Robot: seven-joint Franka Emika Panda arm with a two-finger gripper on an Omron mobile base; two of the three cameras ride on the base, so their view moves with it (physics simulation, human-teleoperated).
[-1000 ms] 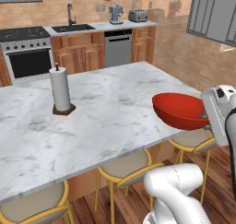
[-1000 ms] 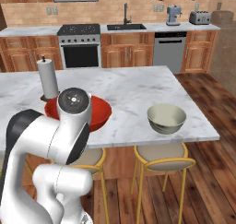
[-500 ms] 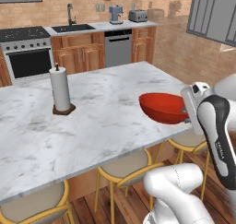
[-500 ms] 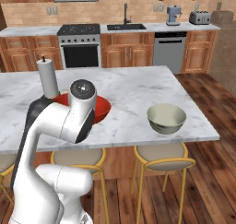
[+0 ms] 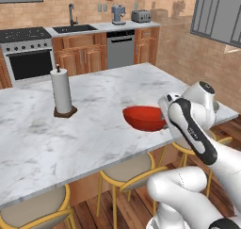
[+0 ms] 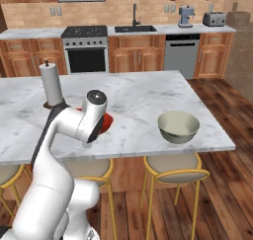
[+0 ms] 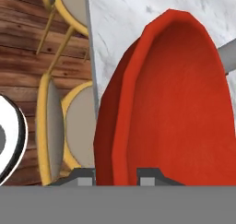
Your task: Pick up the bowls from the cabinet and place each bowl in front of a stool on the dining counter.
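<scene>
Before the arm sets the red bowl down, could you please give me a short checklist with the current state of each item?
1. Jaws closed on the red bowl rim: ok.
2. Bowl above the dining counter, not past its edge: ok.
3. Stool directly in front of the bowl: cannot tell.
4. Paper towel holder away from the bowl: ok.
5. Grey-green bowl already on the counter before a stool: ok.

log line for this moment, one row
phase: carrying | gripper: shut on red bowl rim | bowl: over dining counter near edge | grey-green bowl: on counter before stool
</scene>
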